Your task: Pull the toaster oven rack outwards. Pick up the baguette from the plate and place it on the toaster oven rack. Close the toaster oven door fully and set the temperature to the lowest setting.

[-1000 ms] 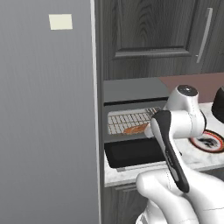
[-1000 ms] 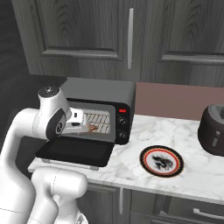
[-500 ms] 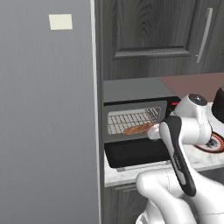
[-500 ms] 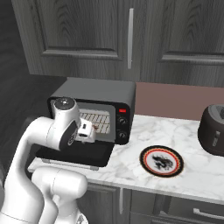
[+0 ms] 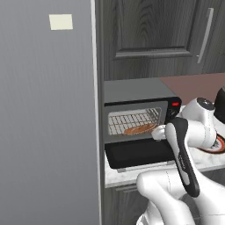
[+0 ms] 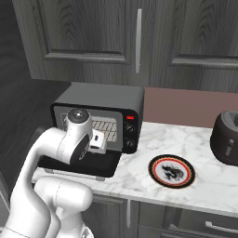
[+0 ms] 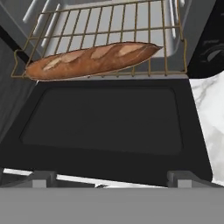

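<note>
Hand view, baguette (image 7: 89, 60) on rack (image 7: 131, 26), beyond empty claw (image 7: 111, 178)

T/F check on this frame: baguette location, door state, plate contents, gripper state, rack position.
1. The baguette lies on the rack. True.
2. The door is shut. False: it hangs open, flat in front of the cavity.
3. The plate still holds bread. False: nothing lies on it.
4. The gripper is open and holds nothing. True.
5. The rack is pushed fully in. False: its front edge juts out over the door.
</note>
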